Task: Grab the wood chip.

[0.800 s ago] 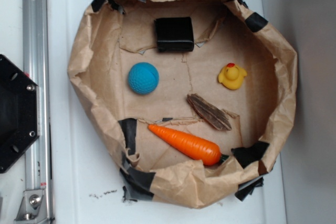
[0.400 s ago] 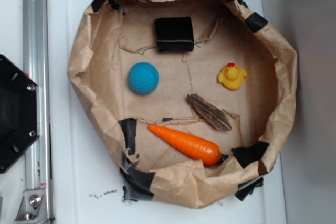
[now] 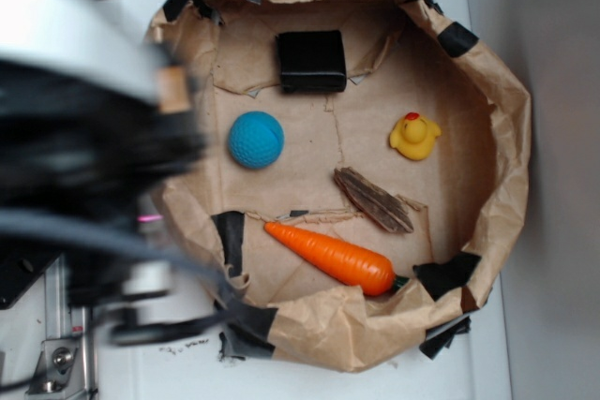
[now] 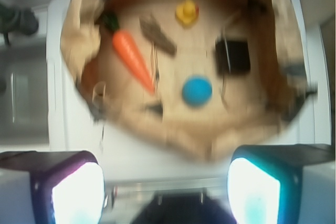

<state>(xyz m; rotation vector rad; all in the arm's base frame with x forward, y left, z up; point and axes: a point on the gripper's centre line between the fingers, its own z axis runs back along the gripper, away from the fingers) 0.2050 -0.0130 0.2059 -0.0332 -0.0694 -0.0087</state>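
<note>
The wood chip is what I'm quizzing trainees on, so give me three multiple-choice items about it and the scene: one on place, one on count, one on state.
1. Where does the wood chip lie?
A. Between the yellow duck and the carrot
B. On top of the black block
C. Outside the paper basin

2. How many objects lie inside the basin?
A. Three
B. Five
C. Seven

3. What is the state of the gripper?
A. Shut on the chip
B. Shut on the blue ball
C. Open, holding nothing

Answers:
1. A: the chip sits below and left of the duck, just above the carrot.
2. B: block, ball, duck, chip and carrot.
3. C: the wrist view shows both fingers wide apart, far short of the objects.
</note>
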